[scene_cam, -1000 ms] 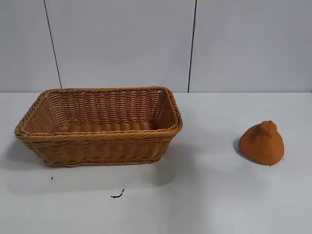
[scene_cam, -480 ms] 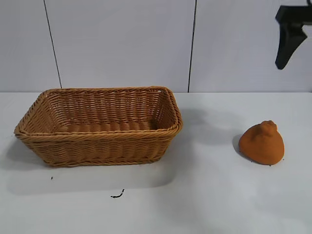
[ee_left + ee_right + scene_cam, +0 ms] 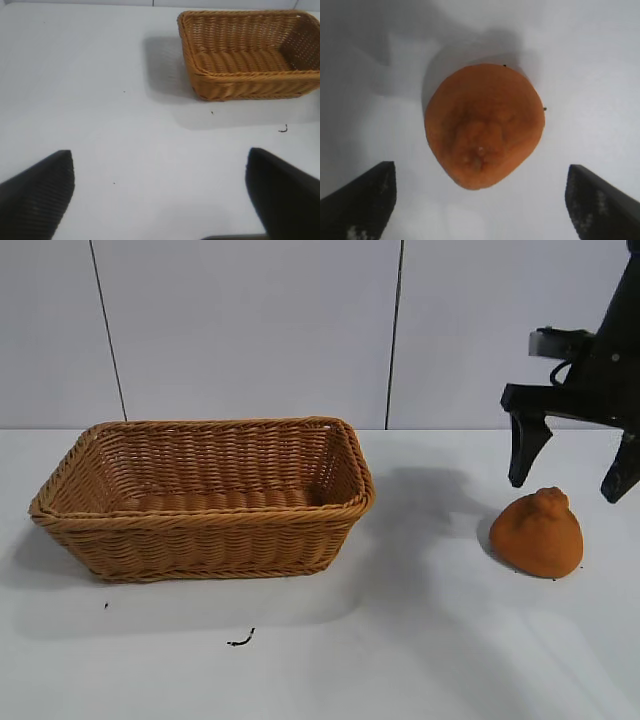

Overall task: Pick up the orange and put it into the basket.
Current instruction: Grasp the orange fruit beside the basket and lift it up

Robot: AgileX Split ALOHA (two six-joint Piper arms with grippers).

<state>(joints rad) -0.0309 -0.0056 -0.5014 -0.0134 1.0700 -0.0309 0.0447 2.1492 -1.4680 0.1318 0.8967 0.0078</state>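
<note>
We're noting a small dark squiggle [image 3: 240, 640] lying nearest on the white surface [image 3: 420, 640]. Orange [image 3: 538, 533] sitting bare on surface at right side, well apart from basket [image 3: 205, 502], w/ nothing gripping it; pickup not yet done, nor the transfer or drop. It's looking matte dull-orange, lumpy, rounded w/ knobby pointed top. Right gripper [image 3: 570, 472] hanging just above orange, jaws spread wide to either side of it, not touching. Basket standing w/ nothing inside. Left gripper [image 3: 160, 195] hanging off to the side, jaws spread too, idle we're judging.
</note>
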